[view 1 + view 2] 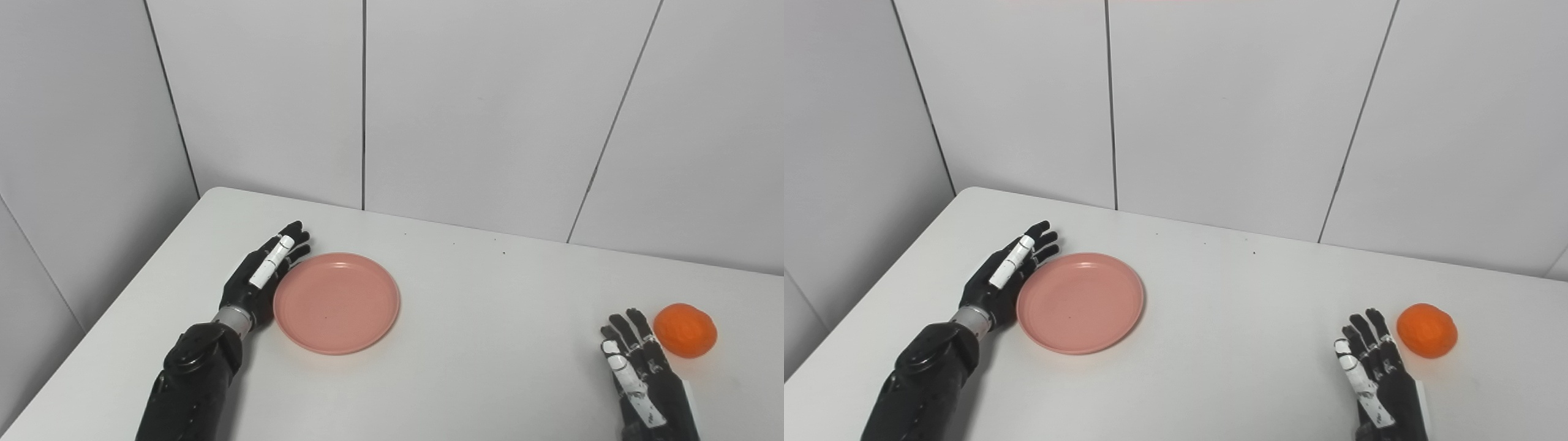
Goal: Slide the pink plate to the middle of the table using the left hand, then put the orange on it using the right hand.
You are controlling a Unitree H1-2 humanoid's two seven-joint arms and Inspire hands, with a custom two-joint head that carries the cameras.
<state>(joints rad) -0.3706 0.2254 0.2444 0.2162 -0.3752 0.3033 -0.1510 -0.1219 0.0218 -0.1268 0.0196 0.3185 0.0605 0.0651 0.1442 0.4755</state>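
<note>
A round pink plate (336, 302) lies flat on the white table (478, 367), left of the table's middle. My left hand (264, 269) is open, its fingers stretched out along the plate's left rim and touching it. An orange (685, 329) sits on the table at the right. My right hand (637, 367) is open and holds nothing, resting just left of the orange and a little nearer to me, with a small gap between its fingers and the fruit.
White panelled walls (478, 110) stand close behind the table and along its left side. The table's far left corner (211, 191) is rounded. Bare tabletop lies between the plate and the orange.
</note>
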